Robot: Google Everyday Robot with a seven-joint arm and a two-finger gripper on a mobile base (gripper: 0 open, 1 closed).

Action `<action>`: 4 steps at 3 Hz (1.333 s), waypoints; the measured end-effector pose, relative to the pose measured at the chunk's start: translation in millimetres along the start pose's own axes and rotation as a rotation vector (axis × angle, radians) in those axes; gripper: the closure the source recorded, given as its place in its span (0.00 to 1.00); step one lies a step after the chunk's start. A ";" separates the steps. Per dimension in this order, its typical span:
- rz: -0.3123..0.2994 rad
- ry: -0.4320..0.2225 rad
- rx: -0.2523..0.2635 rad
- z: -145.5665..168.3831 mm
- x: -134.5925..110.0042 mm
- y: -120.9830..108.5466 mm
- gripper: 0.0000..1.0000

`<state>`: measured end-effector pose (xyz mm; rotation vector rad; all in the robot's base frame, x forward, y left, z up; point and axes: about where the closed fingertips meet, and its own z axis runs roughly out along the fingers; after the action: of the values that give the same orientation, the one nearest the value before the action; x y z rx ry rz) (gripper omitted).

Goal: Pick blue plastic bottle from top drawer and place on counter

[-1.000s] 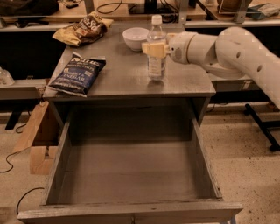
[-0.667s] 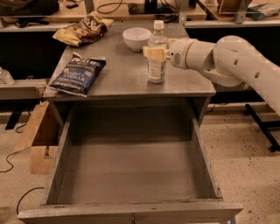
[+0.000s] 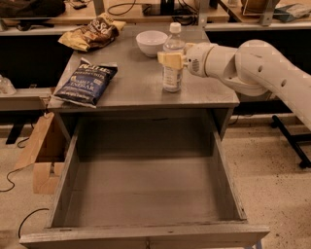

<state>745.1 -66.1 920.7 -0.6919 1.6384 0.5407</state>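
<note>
The blue plastic bottle (image 3: pixel 172 80), clear with a white cap, stands upright on the grey counter (image 3: pixel 136 82) near its right side, in front of the white bowl (image 3: pixel 151 42). My gripper (image 3: pixel 171 60) reaches in from the right and is opening around the bottle's upper body, with its pale yellow fingers (image 3: pixel 167 60) on either side. The bottle's base rests on the counter. The top drawer (image 3: pixel 146 189) is pulled fully open below the counter, and its grey floor holds nothing.
A blue chip bag (image 3: pixel 86 81) lies at the counter's left front. A brown chip bag (image 3: pixel 92 33) lies at the back left. A wooden workbench with cables (image 3: pixel 121 12) runs behind. A cardboard box (image 3: pixel 41 155) stands on the floor to the left of the drawer.
The arm's wrist has dropped slightly and shifted a little. The bottle has been lowered upright onto the counter.
</note>
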 end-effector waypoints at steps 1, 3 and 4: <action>0.000 0.000 0.000 0.0 0.0 0.0 0.28; 0.000 0.000 -0.002 1.0 -0.1 1.1 0.00; 0.000 0.000 -0.002 1.1 -0.1 1.1 0.00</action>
<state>745.1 -64.6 920.5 -0.6935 1.6380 0.5426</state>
